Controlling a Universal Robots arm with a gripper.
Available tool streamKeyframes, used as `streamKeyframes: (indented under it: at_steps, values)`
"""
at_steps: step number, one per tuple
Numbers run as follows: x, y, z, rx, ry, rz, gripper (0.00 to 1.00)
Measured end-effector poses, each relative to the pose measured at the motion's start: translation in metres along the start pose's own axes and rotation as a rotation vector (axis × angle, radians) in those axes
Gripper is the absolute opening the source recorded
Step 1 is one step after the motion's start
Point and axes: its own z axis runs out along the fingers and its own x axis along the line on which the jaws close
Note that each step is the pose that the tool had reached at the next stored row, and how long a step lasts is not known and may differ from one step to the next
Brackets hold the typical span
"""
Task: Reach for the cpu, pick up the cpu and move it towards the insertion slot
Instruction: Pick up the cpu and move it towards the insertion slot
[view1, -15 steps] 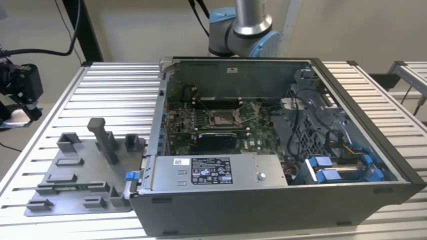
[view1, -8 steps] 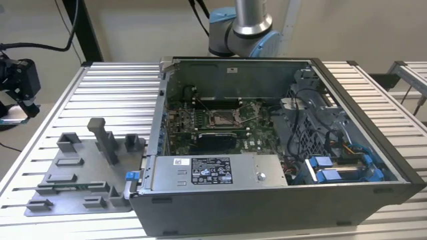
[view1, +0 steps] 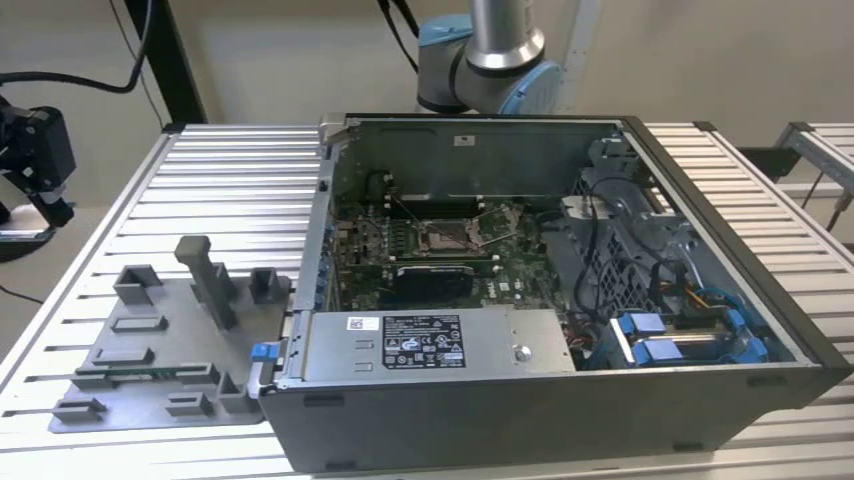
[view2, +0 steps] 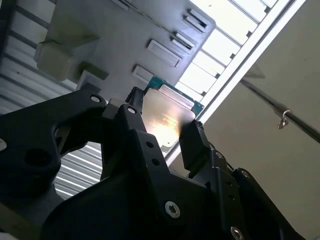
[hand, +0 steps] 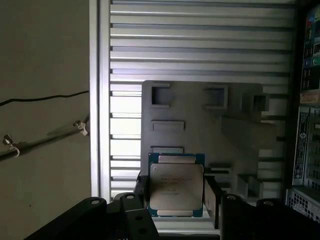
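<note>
- Gripper (hand: 176, 187): black fingers (view2: 192, 142) pinch the cpu (hand: 176, 186) by two opposite edges. Pale top faces the cams in both wrist views, green rim showing.
- The cpu sits over the edge of the grey fixture plate (hand: 200, 130) nearest the table rim (can't tell if it's clear of the plate or touching).
- Surface: ribbed aluminium table (hand: 200, 45), slats running under plate and case. Past the rim there's beige floor (hand: 45, 160) w/ a thin dark cable (hand: 45, 98).
- On the plate, ext. view: low blocks and frames plus one tall leaning post (view1: 207, 280). The plate lies at the ext. view's left, just beside the case.
- Open computer case (view1: 534, 410) fills the ext. view's middle and right:
  - labelled silver power supply (view1: 427, 345) along the near wall
  - blue-tabbed drive bay (view1: 667, 340) and wire bundles to the ext. view's right
  - green board deeper in, holding the insertion slot (view1: 447, 236), metal-framed w/ dark centre
- The slot is well apart from the plate, w/ the case wall between them.
- Behind the case: arm base (view1: 487, 60), grey w/ blue caps.
- Far at ext. view's left: a black device (view1: 34, 150) off the table.
</note>
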Motion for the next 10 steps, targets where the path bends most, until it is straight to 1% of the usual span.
streamKeyframes:
  at_steps: [10]
  values:
    - [-0.0003, -0.0001, -0.0118, 0.0005, 0.0000, 0.000, 0.00]
